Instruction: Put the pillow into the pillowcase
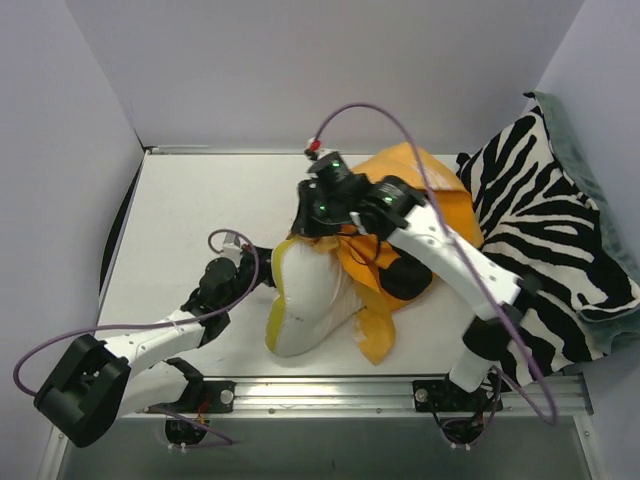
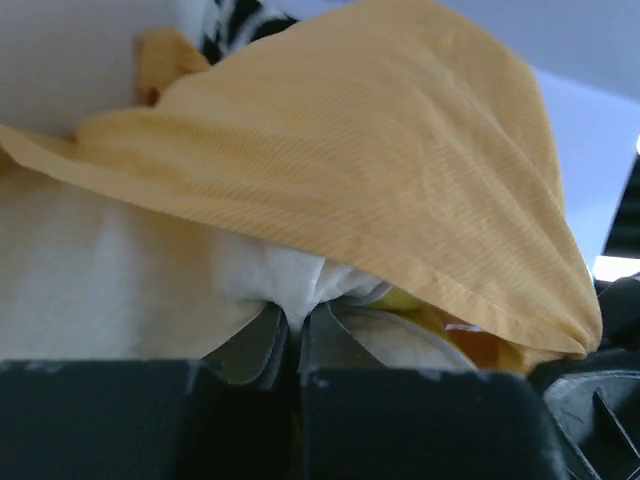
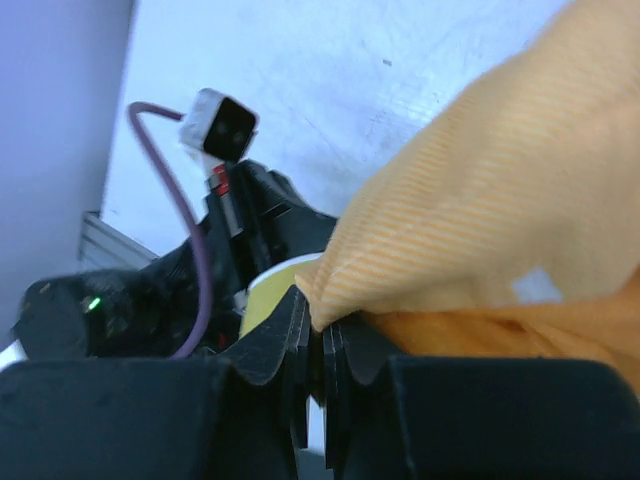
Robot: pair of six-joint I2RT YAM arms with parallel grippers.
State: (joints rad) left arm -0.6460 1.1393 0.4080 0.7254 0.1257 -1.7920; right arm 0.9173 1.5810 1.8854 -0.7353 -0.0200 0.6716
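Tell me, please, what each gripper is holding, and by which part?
The left gripper pinches a bunched fold of the pillow; the right gripper clamps the pillowcase by its edge.

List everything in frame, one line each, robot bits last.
pillow: 1, cream-white with yellow-green trim, middle of the table
pillowcase: 1, orange, draped over the pillow's far end
zebra cushion: 1, black-and-white, right side of the table
cloth: 1, grey-green, behind the zebra cushion at far right
table: 1, white, under everything
rail: 1, silver, near edge by the arm bases
cables: 2, purple, one looping off each arm
left end effector: 1, black, shut on the pillow
right end effector: 1, black, shut on the pillowcase edge
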